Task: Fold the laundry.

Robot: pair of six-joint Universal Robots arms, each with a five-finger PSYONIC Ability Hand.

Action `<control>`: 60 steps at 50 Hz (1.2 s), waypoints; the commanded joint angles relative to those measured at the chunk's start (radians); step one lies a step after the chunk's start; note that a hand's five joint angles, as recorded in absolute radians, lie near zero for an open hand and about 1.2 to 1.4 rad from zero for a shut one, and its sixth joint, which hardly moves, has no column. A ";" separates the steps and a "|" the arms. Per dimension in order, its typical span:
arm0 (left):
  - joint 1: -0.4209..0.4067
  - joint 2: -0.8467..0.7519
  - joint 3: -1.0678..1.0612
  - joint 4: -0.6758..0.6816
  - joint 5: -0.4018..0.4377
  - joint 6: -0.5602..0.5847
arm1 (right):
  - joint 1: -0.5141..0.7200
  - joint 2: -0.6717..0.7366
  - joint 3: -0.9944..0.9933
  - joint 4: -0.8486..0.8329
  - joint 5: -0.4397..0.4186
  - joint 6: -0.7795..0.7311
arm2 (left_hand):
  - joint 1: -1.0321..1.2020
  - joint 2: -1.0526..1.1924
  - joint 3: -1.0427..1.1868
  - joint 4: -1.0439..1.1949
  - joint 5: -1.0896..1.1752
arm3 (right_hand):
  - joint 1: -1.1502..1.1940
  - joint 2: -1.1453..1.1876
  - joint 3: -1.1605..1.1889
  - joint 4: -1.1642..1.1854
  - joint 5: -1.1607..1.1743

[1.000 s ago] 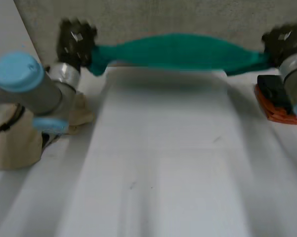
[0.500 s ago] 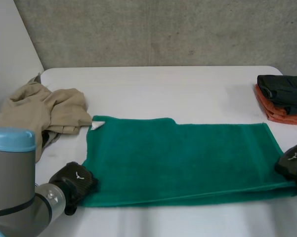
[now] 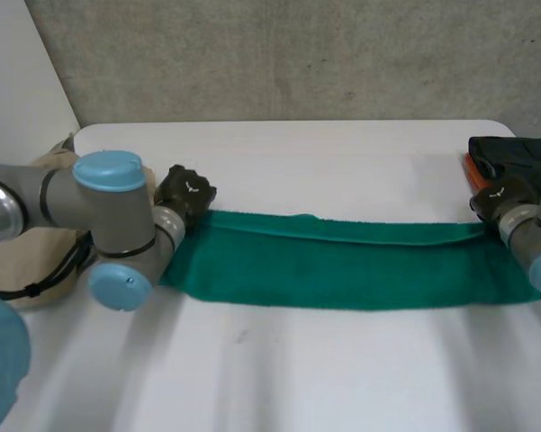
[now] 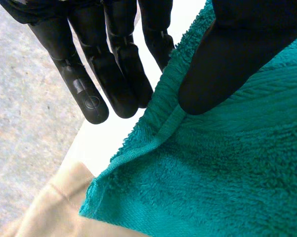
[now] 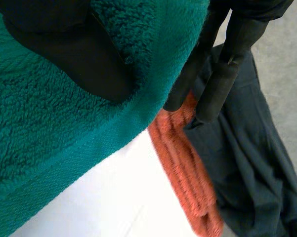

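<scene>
A green towel (image 3: 342, 270) lies across the white table (image 3: 324, 378) as a long strip, folded lengthwise with its doubled edge on the far side. My left hand (image 3: 184, 191) is at the strip's far left corner. In the left wrist view the thumb (image 4: 227, 64) presses on top of the towel (image 4: 227, 187) and the fingers (image 4: 113, 74) sit beneath its hem, pinching it. My right hand (image 3: 493, 198) is at the far right corner. There the thumb (image 5: 74, 54) lies on the towel (image 5: 39, 148) and the fingers (image 5: 222, 74) reach under its edge, also pinching.
A crumpled beige garment (image 3: 27, 270) lies at the table's left edge beneath my left arm, its cloth (image 4: 44, 207) close to the towel's corner. At the right edge a dark garment (image 3: 518, 153) rests on a folded orange towel (image 5: 188, 163), just beyond my right hand.
Half a second ago the towel lay spread wide with both hands at its near corners. Both hands have carried that near edge to the far edge, halving the towel.
</scene>
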 commanded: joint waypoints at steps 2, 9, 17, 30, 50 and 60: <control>-0.013 -0.088 0.124 0.035 0.003 0.002 | 0.024 0.120 -0.170 0.007 0.060 -0.001 | -0.667 -0.712 -0.707 -0.712 -0.663 | -0.961 -1.012 -1.019 -1.026 -1.032; -0.062 -0.076 0.127 0.106 -0.001 -0.001 | 0.078 0.088 -0.201 -0.001 0.087 0.060 | -0.981 -1.027 -1.022 -1.026 -0.977 | -0.961 -1.012 -1.019 -1.026 -1.032; -0.054 0.049 0.083 0.135 -0.001 -0.013 | 0.077 -0.095 -0.170 0.011 0.078 0.210 | -0.981 -1.027 -1.022 -1.026 -0.977 | -0.961 -1.012 -1.019 -1.026 -1.032; -0.034 0.065 -0.008 0.122 0.008 -0.040 | 0.032 -0.064 -0.135 0.295 -0.103 0.248 | -0.981 -1.027 -1.022 -1.026 -0.977 | -0.961 -1.012 -1.019 -1.026 -1.032; 0.042 -0.277 0.380 0.298 0.074 -0.090 | 0.041 0.321 -0.425 -0.197 -0.040 0.466 | -0.957 -1.002 -0.997 -1.002 -0.953 | -0.961 -1.012 -1.019 -1.026 -1.032; 0.027 -0.101 0.238 0.395 0.062 -0.245 | 0.031 0.076 -0.256 -0.222 -0.014 0.548 | -0.957 -1.002 -0.997 -1.002 -0.953 | -0.961 -1.012 -1.019 -1.026 -1.032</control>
